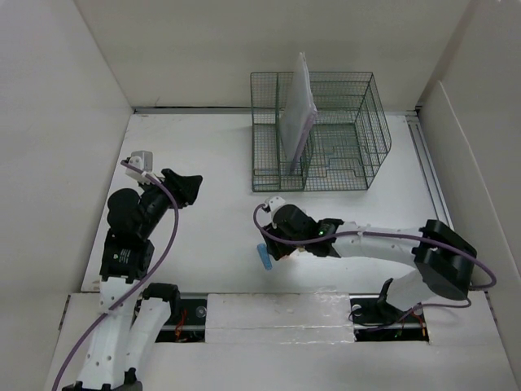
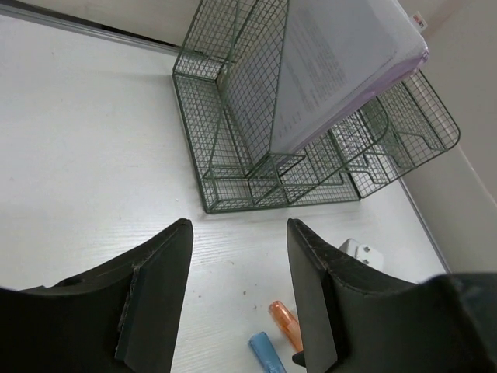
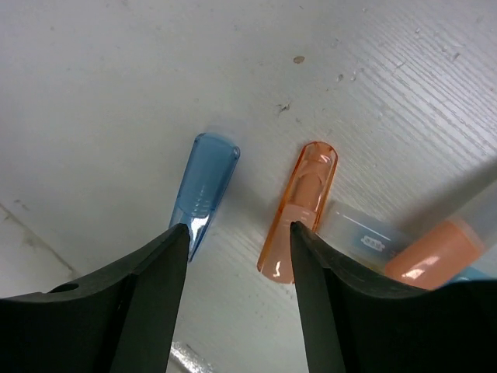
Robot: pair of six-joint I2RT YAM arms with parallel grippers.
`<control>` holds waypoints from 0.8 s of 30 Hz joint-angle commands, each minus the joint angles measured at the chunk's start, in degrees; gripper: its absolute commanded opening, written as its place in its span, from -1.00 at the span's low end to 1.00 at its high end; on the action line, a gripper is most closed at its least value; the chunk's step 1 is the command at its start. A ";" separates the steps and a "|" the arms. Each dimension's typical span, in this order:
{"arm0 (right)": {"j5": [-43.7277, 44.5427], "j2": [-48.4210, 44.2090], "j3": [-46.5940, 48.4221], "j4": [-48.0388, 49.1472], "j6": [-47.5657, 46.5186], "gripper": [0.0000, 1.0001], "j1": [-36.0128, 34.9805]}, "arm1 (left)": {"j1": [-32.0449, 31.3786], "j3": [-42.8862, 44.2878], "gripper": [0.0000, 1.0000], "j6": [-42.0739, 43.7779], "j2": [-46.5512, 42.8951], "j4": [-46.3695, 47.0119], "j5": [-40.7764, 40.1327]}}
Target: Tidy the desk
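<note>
- Desk (image 1: 212,163), white and matte, lies flat between white panel walls (image 1: 65,122). In the top view its longer span seems to run left to right, and it passes under both arms.
- The right gripper (image 3: 239,233) has its jaws parted a moderate way with nothing between them. Its tips hang just above the desk, toward the near side and about midway across.
- Just past those tips a blue cap (image 3: 203,186) and an orange cap (image 3: 301,210) lie flat on the desk. They are side by side but apart, with long axes roughly parallel and running away from the wrist camera.
- Right of the orange cap, the right wrist view shows a clear barrel (image 3: 365,237) with a small label and a blurred orange piece (image 3: 431,256). I cannot tell what these are.
- In the top view only the blue cap shows clearly; the gripper covers the others.
- The right arm (image 1: 383,244) reaches low from its base at the near right toward the left, with the wrist tipped down.
- The left gripper (image 2: 237,233) also has parted, empty jaws. It is held above the left part of the desk and aimed toward the wire-mesh organizer (image 2: 311,163).
- The left arm (image 1: 130,236) is folded upright over its base at the near left.
- The organizer stands at the far middle of the desk, and a sheaf of papers (image 2: 334,70) stands on edge in it, leaning.
- The left wrist view shows print on the pages, while the top view shows mostly their thin edge.
</note>
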State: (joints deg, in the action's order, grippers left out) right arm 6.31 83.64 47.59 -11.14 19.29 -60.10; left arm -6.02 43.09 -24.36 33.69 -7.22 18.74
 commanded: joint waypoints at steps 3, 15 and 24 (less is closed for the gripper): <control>0.11 3.99 4.08 5.69 -0.13 0.19 -0.46 | -0.31 0.50 -0.04 2.03 0.06 0.98 0.95; 0.64 8.47 6.28 5.86 0.13 0.05 -1.60 | -0.31 0.59 -0.04 1.95 -0.91 1.07 0.06; -2.09 12.34 6.99 6.91 0.84 0.03 -1.60 | 0.22 0.33 -0.04 1.86 -0.73 1.42 0.59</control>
State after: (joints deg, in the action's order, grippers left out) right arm 5.28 95.66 52.05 -7.20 19.38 -61.23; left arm -5.96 43.09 -23.11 32.99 -7.66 18.85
